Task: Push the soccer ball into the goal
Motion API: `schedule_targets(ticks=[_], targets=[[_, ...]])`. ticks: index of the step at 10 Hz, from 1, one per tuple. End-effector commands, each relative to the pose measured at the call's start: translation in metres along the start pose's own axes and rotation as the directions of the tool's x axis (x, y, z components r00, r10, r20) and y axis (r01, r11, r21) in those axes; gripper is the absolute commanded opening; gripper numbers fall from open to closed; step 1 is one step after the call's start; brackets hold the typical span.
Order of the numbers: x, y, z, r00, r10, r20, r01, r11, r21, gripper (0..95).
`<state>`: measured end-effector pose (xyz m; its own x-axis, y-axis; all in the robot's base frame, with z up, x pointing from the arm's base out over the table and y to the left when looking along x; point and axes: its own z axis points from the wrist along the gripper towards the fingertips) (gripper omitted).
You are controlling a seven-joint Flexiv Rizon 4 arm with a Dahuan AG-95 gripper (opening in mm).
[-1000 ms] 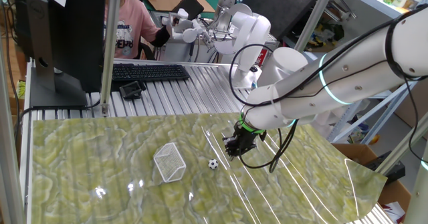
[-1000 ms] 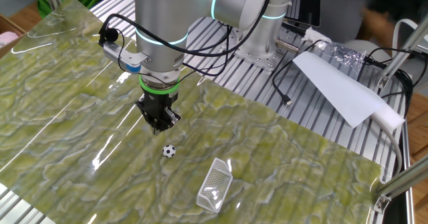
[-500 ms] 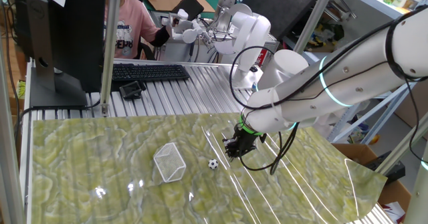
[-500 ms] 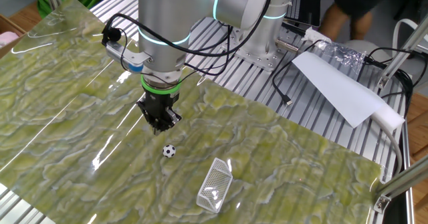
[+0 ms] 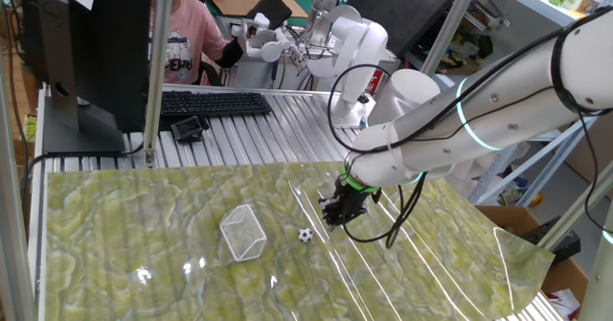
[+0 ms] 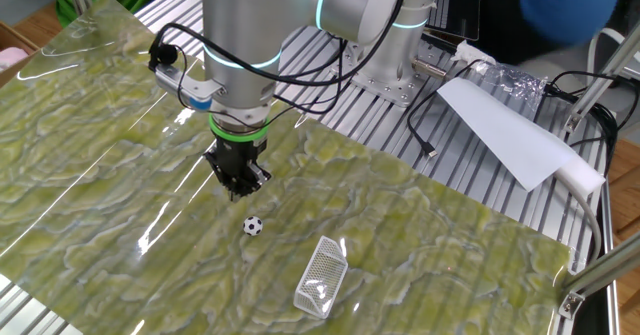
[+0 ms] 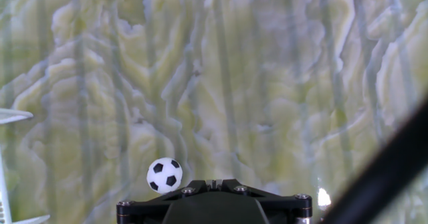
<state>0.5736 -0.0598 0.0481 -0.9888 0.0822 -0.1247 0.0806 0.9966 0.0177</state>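
Observation:
The soccer ball (image 5: 305,235) (image 6: 253,225) (image 7: 164,174), tiny, white with black patches, rests on the green marbled mat. The goal (image 5: 243,233) (image 6: 322,273), a white-framed mesh wedge, lies a short way beyond the ball; only a sliver of its frame (image 7: 13,115) shows at the left edge of the hand view. My gripper (image 5: 332,215) (image 6: 238,184) (image 7: 214,183) hovers just above the mat, a little behind the ball on the side away from the goal. Its black jaws are shut with nothing between them. In the hand view the ball lies just left of the fingertips.
A keyboard (image 5: 213,103) and monitor (image 5: 86,43) stand on the ribbed metal table beyond the mat. A person (image 5: 187,34) sits behind them. A folded white sheet (image 6: 510,125) and cables (image 6: 440,135) lie near the arm's base. A black cable (image 7: 381,177) crosses the hand view's lower right.

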Motion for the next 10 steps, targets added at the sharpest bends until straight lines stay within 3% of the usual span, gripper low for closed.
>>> schedule_targets(ticks=[1,5,10], targets=[[0.0003,0.0001,0.0005,0.999,-0.017,-0.036,0.017,1.000,0.005,0.0],[0.0003,0.0001,0.0005,0.998,-0.019,-0.068,0.020,1.000,0.020,0.0],[0.0003,0.0001,0.0005,0.990,-0.011,-0.142,0.016,0.999,0.034,0.0]])
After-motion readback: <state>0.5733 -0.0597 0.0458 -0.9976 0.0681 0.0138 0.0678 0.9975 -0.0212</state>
